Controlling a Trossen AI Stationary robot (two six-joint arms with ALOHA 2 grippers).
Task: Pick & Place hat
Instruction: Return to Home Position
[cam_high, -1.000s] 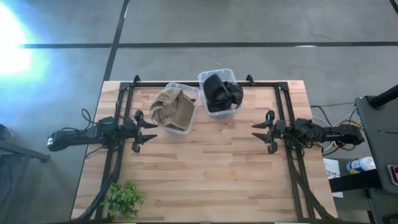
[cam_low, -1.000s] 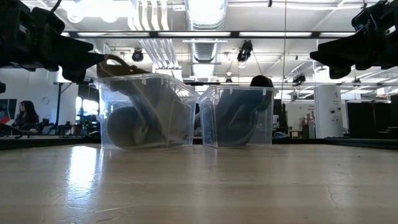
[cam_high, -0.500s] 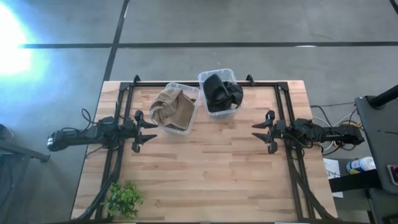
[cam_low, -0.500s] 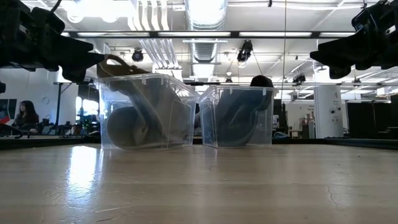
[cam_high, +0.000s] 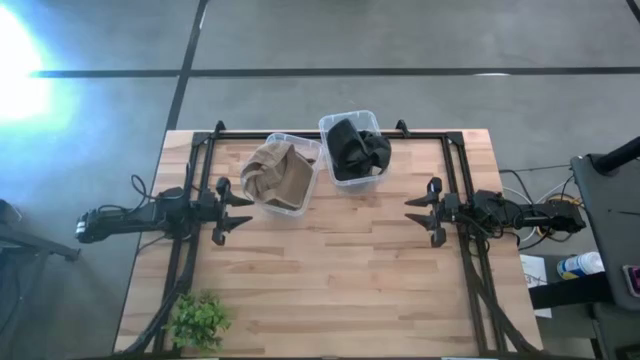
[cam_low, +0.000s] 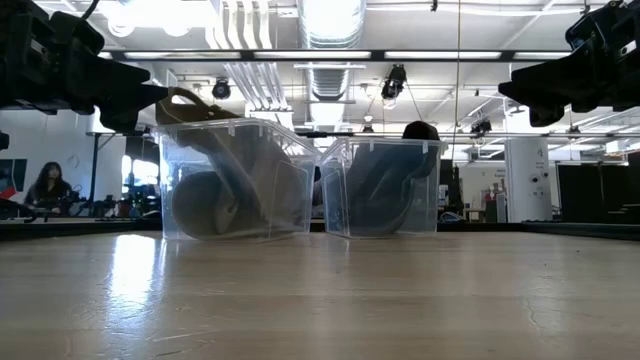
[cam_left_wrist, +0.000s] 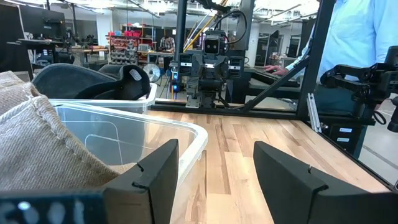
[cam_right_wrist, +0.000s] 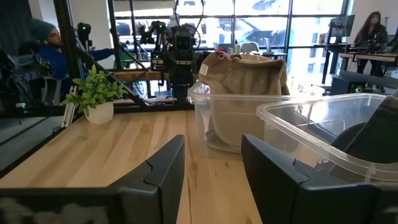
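Observation:
A tan hat lies in a clear plastic bin at the table's far middle; its crown rises above the rim. It also shows in the left wrist view and the right wrist view. A black hat lies in a second clear bin to its right. My left gripper is open and empty, just left of the tan hat's bin. My right gripper is open and empty, right of the bins, above the table.
A small green potted plant stands at the near left corner. A dark frame runs along the table's left, far and right sides. The wooden table top spreads between the arms and the near edge. A person in a blue shirt stands beyond the table.

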